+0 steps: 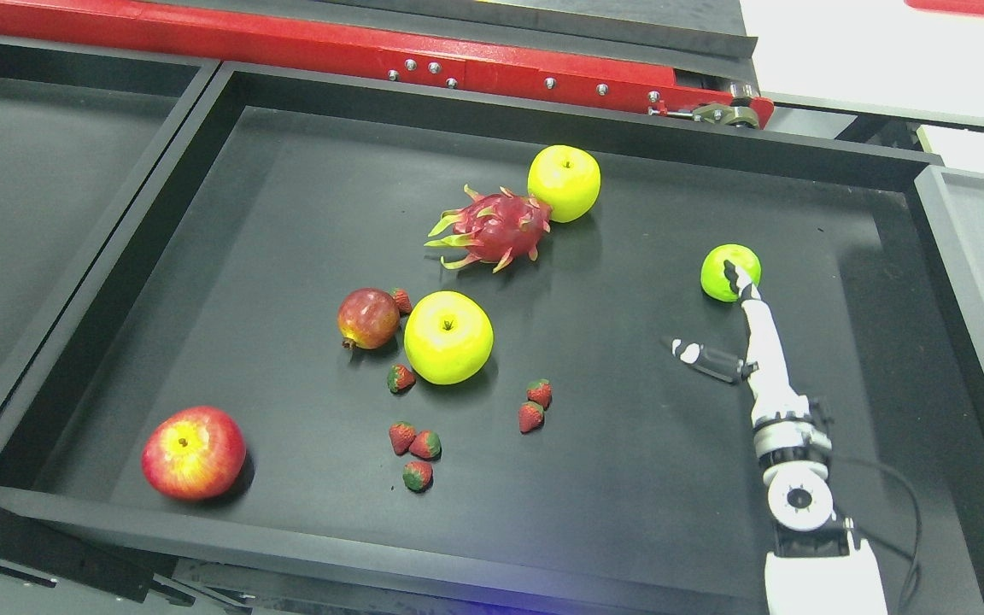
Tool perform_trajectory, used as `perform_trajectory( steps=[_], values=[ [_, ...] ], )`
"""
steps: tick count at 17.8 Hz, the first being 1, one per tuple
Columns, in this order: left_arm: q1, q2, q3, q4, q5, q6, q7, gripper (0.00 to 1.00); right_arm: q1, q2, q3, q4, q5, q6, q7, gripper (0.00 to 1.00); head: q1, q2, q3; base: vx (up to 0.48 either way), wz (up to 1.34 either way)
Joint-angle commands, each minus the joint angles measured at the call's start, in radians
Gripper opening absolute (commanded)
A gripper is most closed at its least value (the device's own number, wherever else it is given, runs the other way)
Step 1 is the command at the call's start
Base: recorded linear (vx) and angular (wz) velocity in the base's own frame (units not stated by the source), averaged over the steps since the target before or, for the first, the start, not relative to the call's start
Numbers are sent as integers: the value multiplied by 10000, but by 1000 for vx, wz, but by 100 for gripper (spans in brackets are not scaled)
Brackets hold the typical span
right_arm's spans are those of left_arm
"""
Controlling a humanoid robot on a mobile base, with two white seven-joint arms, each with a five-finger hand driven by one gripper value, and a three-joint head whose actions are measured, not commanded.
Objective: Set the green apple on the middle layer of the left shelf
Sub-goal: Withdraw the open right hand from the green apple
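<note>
Your green apple point(724, 266) sits at the far right of the black tray point(304, 555), alone, well apart from the other fruit. The right hand point(744, 342) reaches up to it from the near right corner: a long white finger with a dark tip point(738, 278) lies over the near right side of the apple and looks to be touching it, while the thumb point(701, 356) juts out to the left, well clear of the apple. So you see the fingers spread wide, gripping nothing; the apple rests on the tray floor, not clasped.

The apple is small, round, smooth and bright green with a soft shine. The tray is matte black, flat-floored, with a raised square rim. The hand is glossy white plastic with dark joints and dark fingertips; behind it a round metal wrist joint point(798, 498) and a thin black cable point(902, 512) looping out to the right.

The forearm comes in at the bottom edge right of the middle and runs almost straight away from you, leaning slightly left, the hand stretched out long and low over the tray.

Elsewhere in the tray you have two large yellow-green apples point(448, 336), one mid-tray and one far; a spiky pink dragon fruit point(492, 229) touching the far one; a dark red pomegranate point(367, 318); a red apple point(193, 453) at the near left; and scattered small strawberries point(413, 444).
</note>
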Motion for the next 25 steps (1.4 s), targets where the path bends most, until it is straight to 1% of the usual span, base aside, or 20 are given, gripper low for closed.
perform_trajectory(
  steps=[1,3,5,7,9,10,19,25],
  values=[
    [0,175,-28,0,0,-4,2,100,2224,350,-442,-2169,-2423,-407,-422,100,0,0,0,0,0],
    [0,175,2,0,0,-3,2,100,2579,350,-30,-2294,-2656,-423,-529,100,0,0,0,0,0],
    [0,175,-28,0,0,-19,2,100,2520,350,171,-2263,-2672,-377,-652,100,0,0,0,0,0],
    [0,175,2,0,0,-19,2,100,2183,350,462,-2217,-2672,65,-713,100,0,0,0,0,0],
    [0,175,2,0,0,-4,2,100,1983,350,525,-2217,-2672,771,-698,100,0,0,0,0,0],
    [0,175,2,0,0,-19,2,100,1937,350,525,-2217,-2672,865,-698,100,0,0,0,-8,18],
    [0,175,2,0,0,-19,2,100,1952,350,571,-2217,-2657,804,-698,100,0,0,0,-18,45],
    [0,175,2,0,0,-19,2,100,1982,350,602,-2217,-2656,820,-698,100,0,0,0,-105,259]
  ],
)
